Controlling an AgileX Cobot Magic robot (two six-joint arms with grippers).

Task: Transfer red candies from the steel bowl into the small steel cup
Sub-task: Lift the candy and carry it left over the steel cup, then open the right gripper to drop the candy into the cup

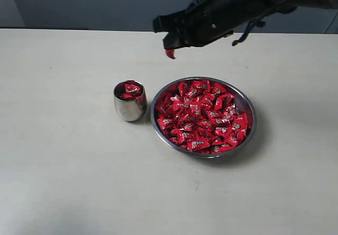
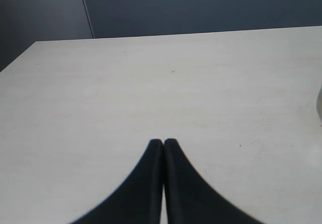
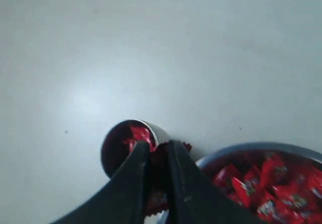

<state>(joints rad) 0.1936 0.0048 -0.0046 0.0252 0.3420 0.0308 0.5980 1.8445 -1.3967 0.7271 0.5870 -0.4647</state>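
Table (image 1: pixel 63 166) in the exterior view: the steel bowl (image 1: pixel 246 100), heaped with red candies (image 1: pixel 200 116), sits near its middle, the small steel cup (image 1: pixel 130 104) just beside the bowl's left rim with a few inside, while the right gripper (image 1: pixel 170 49) pinches one red candy (image 1: pixel 170 54) toward the far edge. Left wrist view: the left gripper (image 2: pixel 163 142) has jaws pressed together over the table. Right wrist view: narrow jaws clamp that candy above the cup.

I'm seeing red candies (image 1: pixel 203 116) shining red with silvery-white print in the silver steel bowl (image 1: pixel 244 102). Small steel cup (image 1: pixel 127 112) is reflecting silver, red inside. My right tool (image 1: pixel 170 47) is showing black, one red candy (image 1: pixel 169 54) at its tip. Left tool (image 2: pixel 163 142) black. Surface (image 1: pixel 63 150) is looking pale beige.
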